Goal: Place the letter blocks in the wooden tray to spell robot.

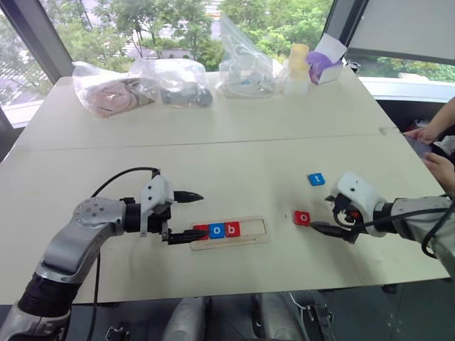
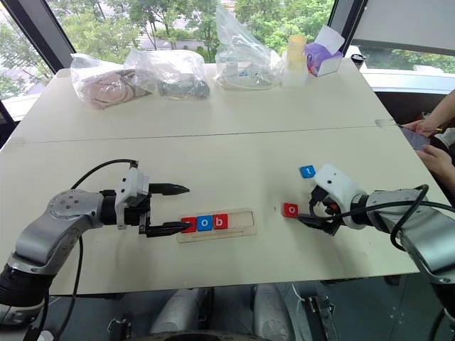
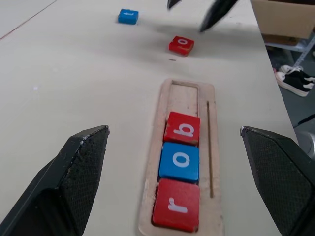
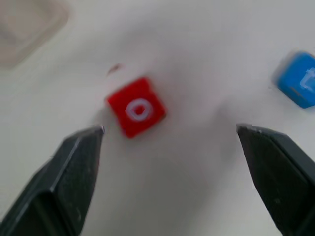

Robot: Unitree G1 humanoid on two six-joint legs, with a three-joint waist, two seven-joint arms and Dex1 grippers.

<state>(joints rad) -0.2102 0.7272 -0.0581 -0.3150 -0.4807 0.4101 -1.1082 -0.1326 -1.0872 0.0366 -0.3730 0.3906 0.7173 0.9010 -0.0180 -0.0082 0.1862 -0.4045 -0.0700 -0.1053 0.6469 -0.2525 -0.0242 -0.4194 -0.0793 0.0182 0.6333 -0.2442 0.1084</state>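
head views: wooden tray [image 1: 249, 240] holds r, o, b at its left end, two slots free. red o block [image 1: 302, 217] and blue t block [image 1: 316, 179] lie loose on the table [image 1: 234, 153].
left wrist: left gripper [image 3: 179, 167] spread wide, empty, at the tray's r end.
right wrist: right gripper [image 4: 170, 172] wide open, empty, just short of the red o. blocks look light, rigid, smooth; pinch two opposite side edges.

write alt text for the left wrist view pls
A wooden tray on a pale table holds red r, blue o and red b, framed by open left gripper fingers; a red o and blue block lie beyond.
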